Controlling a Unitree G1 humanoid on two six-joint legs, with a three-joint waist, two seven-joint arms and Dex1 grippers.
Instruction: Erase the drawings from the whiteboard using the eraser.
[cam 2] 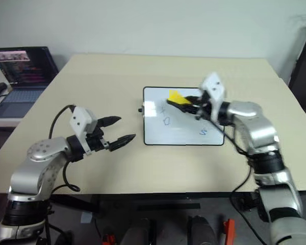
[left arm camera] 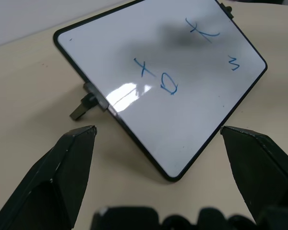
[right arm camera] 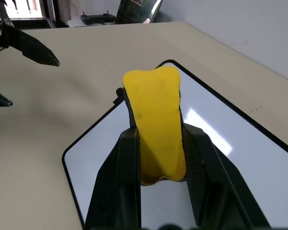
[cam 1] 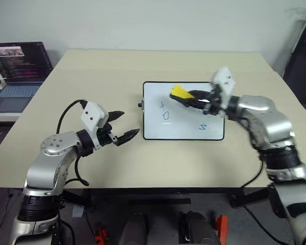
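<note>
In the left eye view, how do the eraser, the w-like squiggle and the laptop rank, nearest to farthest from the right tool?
1. Eraser: held in the right tool.
2. W-like squiggle: on the whiteboard's near right part.
3. Laptop: far left, beside the table.

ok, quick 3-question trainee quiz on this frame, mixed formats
1. True or false: the right pincer is shut on the eraser.
2. Where is the left pincer? A) pressing on the whiteboard B) open, beside the whiteboard's short side, apart from it C) holding the eraser
3. Fill in: blue drawings on the whiteboard are not yet ____.

Key: 1 true; 2 B; 3 erased
</note>
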